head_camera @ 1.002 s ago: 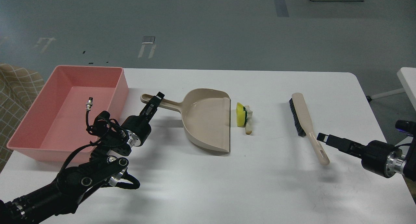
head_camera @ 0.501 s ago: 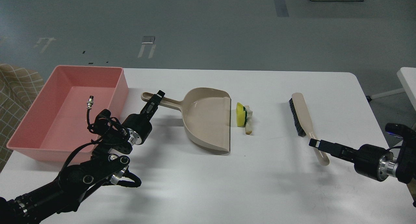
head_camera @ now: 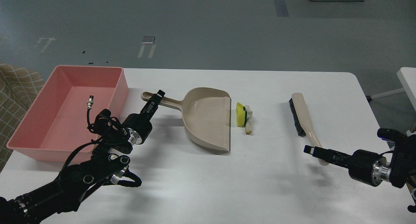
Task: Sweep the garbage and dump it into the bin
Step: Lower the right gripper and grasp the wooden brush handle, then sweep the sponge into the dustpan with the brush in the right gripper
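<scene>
Left claw sits right on the dustpan handle, can't tell if it's clamped. Right claw is at the brush handle tip, grip unclear too. Garbage lies just right of the dustpan lip, bin left of it on the bench.

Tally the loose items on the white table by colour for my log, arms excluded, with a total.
Pink: 1, the bin
Beige: 2, the dustpan and the brush
Yellow, green and whitish: 1, the garbage cluster
Total: 4
</scene>
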Controlling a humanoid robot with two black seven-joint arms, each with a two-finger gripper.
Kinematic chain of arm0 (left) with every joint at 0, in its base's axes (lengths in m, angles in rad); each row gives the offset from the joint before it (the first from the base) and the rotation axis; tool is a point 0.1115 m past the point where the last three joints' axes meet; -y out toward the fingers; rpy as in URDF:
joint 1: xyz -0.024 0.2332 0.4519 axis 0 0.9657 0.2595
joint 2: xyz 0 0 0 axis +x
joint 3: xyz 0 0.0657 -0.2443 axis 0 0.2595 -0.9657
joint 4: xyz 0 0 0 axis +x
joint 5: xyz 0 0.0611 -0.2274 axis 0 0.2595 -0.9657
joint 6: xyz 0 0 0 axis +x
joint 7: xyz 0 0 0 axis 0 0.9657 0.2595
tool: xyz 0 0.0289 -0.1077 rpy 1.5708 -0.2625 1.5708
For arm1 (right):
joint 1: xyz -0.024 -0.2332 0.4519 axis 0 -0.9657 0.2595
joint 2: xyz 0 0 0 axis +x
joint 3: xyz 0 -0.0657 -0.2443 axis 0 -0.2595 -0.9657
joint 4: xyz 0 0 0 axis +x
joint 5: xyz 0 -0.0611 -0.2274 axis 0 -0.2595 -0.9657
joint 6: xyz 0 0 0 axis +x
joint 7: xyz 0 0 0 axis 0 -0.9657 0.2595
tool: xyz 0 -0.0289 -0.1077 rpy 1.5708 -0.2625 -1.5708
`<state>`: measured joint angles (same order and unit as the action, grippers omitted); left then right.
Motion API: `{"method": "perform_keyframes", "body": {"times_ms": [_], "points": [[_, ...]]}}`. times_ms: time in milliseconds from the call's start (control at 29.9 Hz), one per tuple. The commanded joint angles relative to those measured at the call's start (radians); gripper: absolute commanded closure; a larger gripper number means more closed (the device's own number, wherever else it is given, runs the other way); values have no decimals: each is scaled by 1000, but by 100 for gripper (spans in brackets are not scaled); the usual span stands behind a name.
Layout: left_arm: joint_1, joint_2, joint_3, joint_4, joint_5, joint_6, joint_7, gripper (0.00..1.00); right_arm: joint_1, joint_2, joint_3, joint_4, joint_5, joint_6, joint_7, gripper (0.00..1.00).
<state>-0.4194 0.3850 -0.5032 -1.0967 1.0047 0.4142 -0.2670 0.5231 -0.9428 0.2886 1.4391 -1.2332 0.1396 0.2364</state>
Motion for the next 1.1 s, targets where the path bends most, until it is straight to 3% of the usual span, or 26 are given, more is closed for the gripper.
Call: {"method": "perform_keyframes", "body": {"times_ms": [0,501,534,668,768,868,1069], "points": [[-1,0,0,0,0,0,0,100,0,-1,0,0,-2,0,0,47],[-1,2,0,0,0,2,0,100,5,-1,1,0,-8,0,0,52],[-1,2,0,0,0,2,0,100,6,-1,1,0,-8,0,0,54],[-1,0,0,0,-3,3,0,100,6,-1,1,0,-14,0,0,84],[-1,0,0,0,-6,3,0,100,6,-1,0,0,-17,0,-5,99],[-1,0,0,0,-6,3,0,100,5,-1,0,0,-14,0,-28,100],[-2,2,0,0,-6,3,0,100,12,-4,3,3,-14,0,-28,100]]}}
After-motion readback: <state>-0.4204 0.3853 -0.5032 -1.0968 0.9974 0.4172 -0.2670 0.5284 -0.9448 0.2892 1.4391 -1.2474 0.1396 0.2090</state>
